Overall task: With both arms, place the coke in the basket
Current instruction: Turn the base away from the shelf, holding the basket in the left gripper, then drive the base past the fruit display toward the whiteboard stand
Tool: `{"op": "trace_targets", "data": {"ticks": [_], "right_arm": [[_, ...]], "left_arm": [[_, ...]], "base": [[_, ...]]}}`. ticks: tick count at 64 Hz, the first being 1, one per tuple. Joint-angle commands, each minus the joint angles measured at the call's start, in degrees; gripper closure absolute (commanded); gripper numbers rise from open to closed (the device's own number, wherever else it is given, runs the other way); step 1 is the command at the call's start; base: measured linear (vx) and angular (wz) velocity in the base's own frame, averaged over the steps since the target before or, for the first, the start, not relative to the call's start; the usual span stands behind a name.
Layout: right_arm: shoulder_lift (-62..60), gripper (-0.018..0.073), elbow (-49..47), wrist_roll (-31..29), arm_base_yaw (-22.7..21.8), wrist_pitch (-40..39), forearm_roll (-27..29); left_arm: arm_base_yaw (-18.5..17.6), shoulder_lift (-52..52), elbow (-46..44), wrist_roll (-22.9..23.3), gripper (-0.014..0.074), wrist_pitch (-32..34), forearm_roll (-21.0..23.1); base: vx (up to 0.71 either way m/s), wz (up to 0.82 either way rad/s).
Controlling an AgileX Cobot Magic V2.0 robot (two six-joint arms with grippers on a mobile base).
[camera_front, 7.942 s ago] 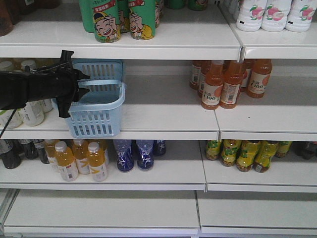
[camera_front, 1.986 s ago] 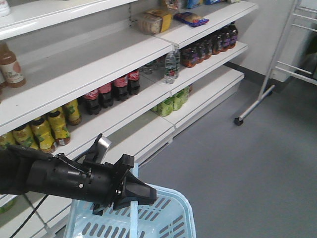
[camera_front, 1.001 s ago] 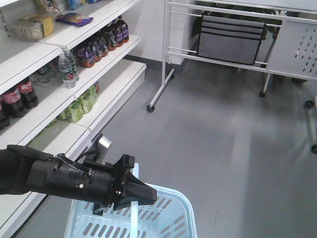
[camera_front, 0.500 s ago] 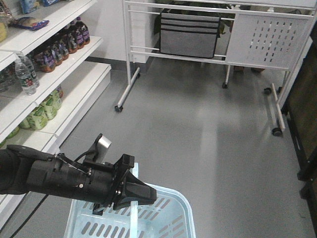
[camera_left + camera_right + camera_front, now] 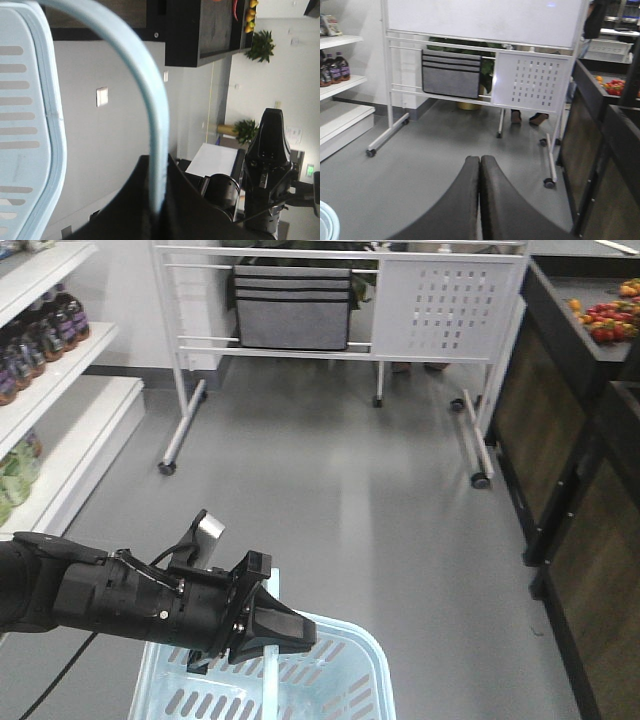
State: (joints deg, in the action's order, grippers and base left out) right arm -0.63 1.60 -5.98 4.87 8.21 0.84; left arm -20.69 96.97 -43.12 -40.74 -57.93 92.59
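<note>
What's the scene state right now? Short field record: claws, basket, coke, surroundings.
basket: pale blue, slotted sides; the visible part holds nothing
left claw: shut on the handle, carrying the basket
right claw: shut, holding nothing
coke: not in any view
floor: grey, bare ahead
surroundings: wheeled whiteboard stand ahead, drinks shelves at image left

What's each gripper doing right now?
Left gripper: closed on the basket handle.
Right gripper: closed, fingers together, holding nothing.
</note>
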Motion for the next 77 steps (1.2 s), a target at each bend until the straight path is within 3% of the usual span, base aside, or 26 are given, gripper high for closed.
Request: {"op": "trace_targets", "data": {"ticks": [1, 32, 77], "right_arm": [[-0.71, 0.0569, 0.47, -0.13, -0.09, -4.44, -0.24], [-0.71, 0.0569, 0.47, -0.13, -0.09, -4.44, -0.24], [-0.71, 0.0569, 0.47, -0.13, -0.09, -4.44, -0.24]], "left_arm": [[-0.39, -2.63, -1.37, -0.28, 0.0603, -4.04, 3.16], [-0.39, -2.63, -1.37, -0.28, 0.0603, -4.04, 3.16], [-0.39, -2.63, -1.37, -0.28, 0.0603, -4.04, 3.16]], "base": [[-0.03, -0.33], [-0.01, -0.29], [0.03, -0.06]]}}
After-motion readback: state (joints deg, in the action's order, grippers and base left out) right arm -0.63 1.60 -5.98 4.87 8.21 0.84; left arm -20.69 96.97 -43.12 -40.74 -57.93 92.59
